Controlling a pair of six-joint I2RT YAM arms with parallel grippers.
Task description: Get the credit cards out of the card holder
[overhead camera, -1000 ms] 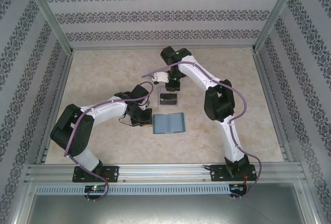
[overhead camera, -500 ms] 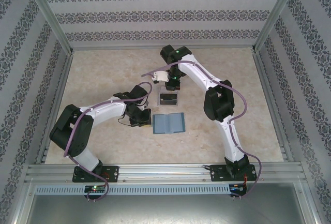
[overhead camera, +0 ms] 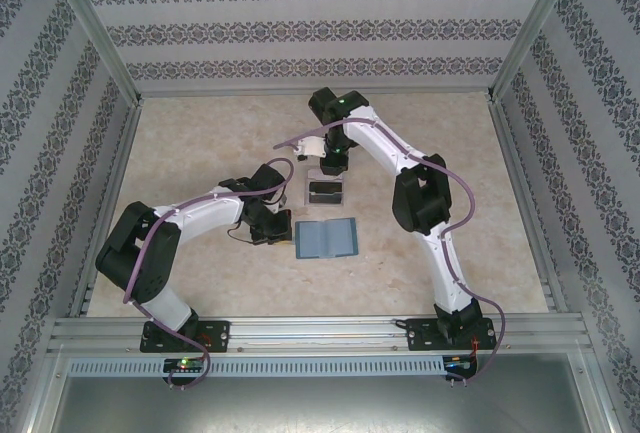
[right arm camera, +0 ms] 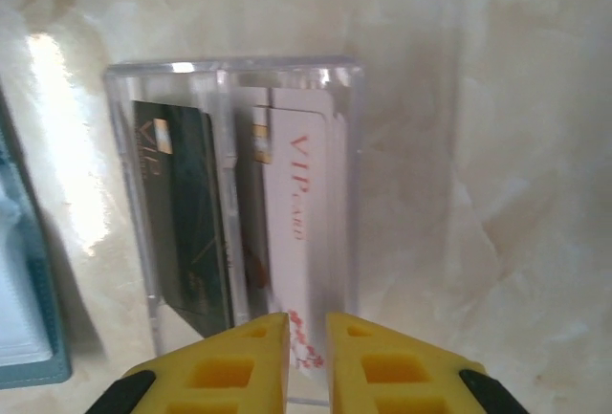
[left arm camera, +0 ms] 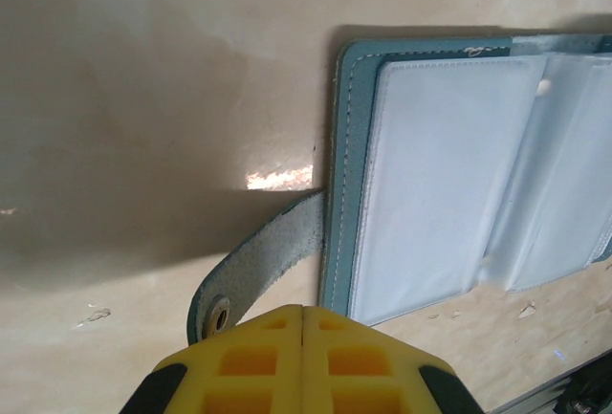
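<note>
The teal card holder (overhead camera: 326,239) lies open on the table, its blue-grey sleeves (left arm camera: 440,175) facing up with no card visible in them. Its side tab (left arm camera: 263,266) curls out to the left. My left gripper (left arm camera: 303,311) is shut just above the tab and the holder's near left corner; nothing shows between its fingers. It sits left of the holder (overhead camera: 283,234). Both credit cards stand in the clear plastic box (right arm camera: 234,72): the dark card (right arm camera: 186,223) on the left, the pale card (right arm camera: 301,194) with red lettering on the right. My right gripper (right arm camera: 307,323) hangs over the pale card's near end, narrowly open.
The clear box (overhead camera: 325,191) stands just beyond the open holder, under the right gripper (overhead camera: 333,166). A corner of the holder (right arm camera: 24,271) lies left of the box. Marbled tabletop stretches to both sides, bounded by patterned walls and metal rails.
The right wrist has shifted very slightly over the clear box. The left arm and the card holder have not moved.
</note>
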